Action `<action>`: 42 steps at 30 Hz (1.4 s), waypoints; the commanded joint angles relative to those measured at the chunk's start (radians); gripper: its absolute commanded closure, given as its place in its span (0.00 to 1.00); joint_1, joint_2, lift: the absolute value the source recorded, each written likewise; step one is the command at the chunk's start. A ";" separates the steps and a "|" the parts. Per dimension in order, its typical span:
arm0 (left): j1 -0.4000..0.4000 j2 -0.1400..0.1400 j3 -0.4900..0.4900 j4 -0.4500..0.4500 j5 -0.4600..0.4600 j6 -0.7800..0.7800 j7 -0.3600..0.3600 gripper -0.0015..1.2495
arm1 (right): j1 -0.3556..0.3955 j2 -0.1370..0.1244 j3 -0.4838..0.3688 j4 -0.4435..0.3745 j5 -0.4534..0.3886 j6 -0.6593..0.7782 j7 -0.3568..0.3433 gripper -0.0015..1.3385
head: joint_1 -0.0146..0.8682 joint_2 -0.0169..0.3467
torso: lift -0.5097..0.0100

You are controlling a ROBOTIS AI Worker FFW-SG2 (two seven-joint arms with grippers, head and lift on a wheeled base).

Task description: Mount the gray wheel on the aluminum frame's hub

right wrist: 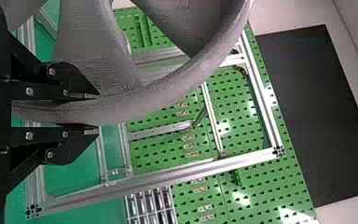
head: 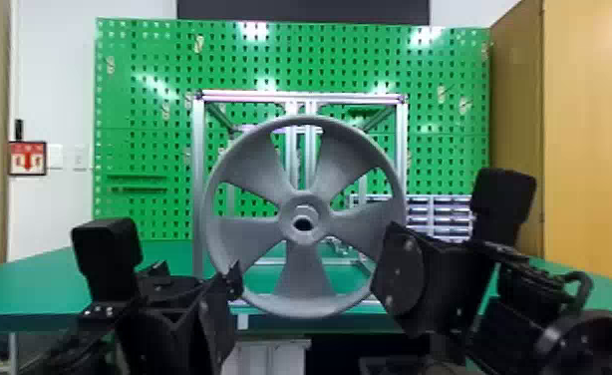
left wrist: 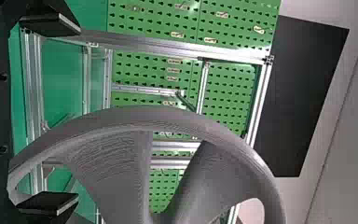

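Currently, you have the gray wheel [head: 302,279] upright between the two grippers, with its spoked face and central bore toward the head camera. The right gripper [head: 387,259] is clamped on the wheel's rim; in the right wrist view, its two flat fingers [right wrist: 77,89] press the rim from opposite sides. The left gripper [head: 196,274] stands with its jaws wide apart. In the left wrist view, part of the rim lies in the gap between its fingers [left wrist: 51,24], closer to one finger than to the other (you cannot tell from this whether that finger touches it).

Beyond both sets of jaws, you see the aluminum frame [head: 300,96] standing on the green table [head: 16,284]. The wheel overlaps the frame in your head view, and its lower rim crosses the line of the table's near edge. Behind the frame, farther out from the jaws, is the green pegboard [head: 140,124]. Past the right gripper's jaws, note the drawer unit [head: 439,219] near the pegboard. The wooden cabinet [head: 594,124] stands farther to the right of those jaws.
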 commanded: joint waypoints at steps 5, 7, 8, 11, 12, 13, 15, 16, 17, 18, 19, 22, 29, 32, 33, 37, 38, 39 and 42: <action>-0.013 -0.006 -0.015 0.037 0.010 -0.040 0.000 0.04 | 0.014 0.002 0.001 0.000 -0.008 -0.008 -0.001 0.90 | 0.01 0.06 | 0.02; -0.014 -0.006 -0.019 0.046 0.011 -0.051 0.000 0.04 | 0.015 0.002 0.003 0.000 -0.008 -0.011 -0.001 0.90 | 0.01 0.06 | 0.02; -0.014 -0.006 -0.022 0.051 0.013 -0.059 0.000 0.06 | 0.015 0.002 0.003 0.000 -0.008 -0.012 -0.001 0.90 | 0.01 0.06 | 0.02; -0.013 -0.006 -0.032 0.077 0.030 -0.088 0.000 0.07 | 0.015 0.002 0.006 0.000 -0.011 -0.018 -0.003 0.90 | 0.01 0.06 | 0.02; -0.013 -0.006 -0.033 0.083 0.030 -0.092 0.000 0.08 | 0.015 0.002 0.006 0.000 -0.014 -0.018 -0.003 0.90 | 0.01 0.06 | 0.02; -0.013 -0.006 -0.035 0.086 0.030 -0.094 0.000 0.09 | 0.014 0.002 0.006 0.000 -0.015 -0.021 -0.003 0.90 | 0.01 0.06 | 0.02; -0.011 -0.007 -0.038 0.098 0.030 -0.105 0.000 0.10 | 0.014 0.002 0.006 0.000 -0.020 -0.023 -0.004 0.90 | 0.01 0.06 | 0.02; -0.013 -0.007 -0.039 0.105 0.031 -0.108 0.000 0.10 | 0.014 0.002 0.006 0.000 -0.021 -0.026 -0.004 0.90 | 0.01 0.06 | 0.02; -0.013 -0.007 -0.041 0.111 0.033 -0.115 -0.002 0.10 | 0.012 0.002 0.006 0.000 -0.023 -0.026 -0.004 0.90 | 0.01 0.06 | 0.02; -0.013 -0.007 -0.042 0.115 0.033 -0.122 -0.002 0.10 | 0.012 0.002 0.006 0.000 -0.023 -0.028 -0.004 0.90 | 0.01 0.06 | 0.02; -0.013 -0.007 -0.042 0.118 0.033 -0.128 -0.002 0.10 | 0.014 0.002 0.006 0.000 -0.023 -0.029 -0.004 0.90 | 0.01 0.06 | 0.02; -0.011 -0.007 -0.044 0.137 0.044 -0.146 -0.006 0.12 | 0.015 0.002 0.009 0.000 -0.026 -0.034 -0.004 0.90 | 0.01 0.06 | 0.02; -0.011 -0.007 -0.050 0.149 0.047 -0.174 -0.014 0.37 | 0.017 0.002 0.015 -0.002 -0.037 -0.037 -0.004 0.90 | 0.01 0.06 | 0.02; -0.011 -0.009 -0.050 0.157 0.051 -0.186 -0.020 0.46 | 0.020 0.002 0.016 -0.002 -0.041 -0.038 -0.004 0.90 | 0.01 0.06 | 0.02; -0.011 -0.009 -0.050 0.157 0.051 -0.188 -0.022 0.48 | 0.020 0.002 0.016 -0.002 -0.041 -0.038 -0.004 0.89 | 0.01 0.06 | 0.02; -0.008 -0.010 -0.050 0.167 0.059 -0.200 -0.029 0.57 | 0.021 0.002 0.020 -0.003 -0.046 -0.041 -0.004 0.89 | 0.01 0.06 | 0.02; -0.008 -0.010 -0.050 0.167 0.060 -0.200 -0.029 0.61 | 0.021 0.002 0.020 -0.003 -0.047 -0.041 -0.004 0.89 | 0.01 0.06 | 0.02; -0.008 -0.010 -0.050 0.167 0.059 -0.201 -0.029 0.63 | 0.023 0.002 0.021 -0.005 -0.047 -0.041 -0.004 0.89 | 0.01 0.06 | 0.02; -0.008 -0.010 -0.050 0.167 0.059 -0.206 -0.032 0.68 | 0.024 0.002 0.023 -0.005 -0.049 -0.043 -0.004 0.89 | 0.01 0.06 | 0.02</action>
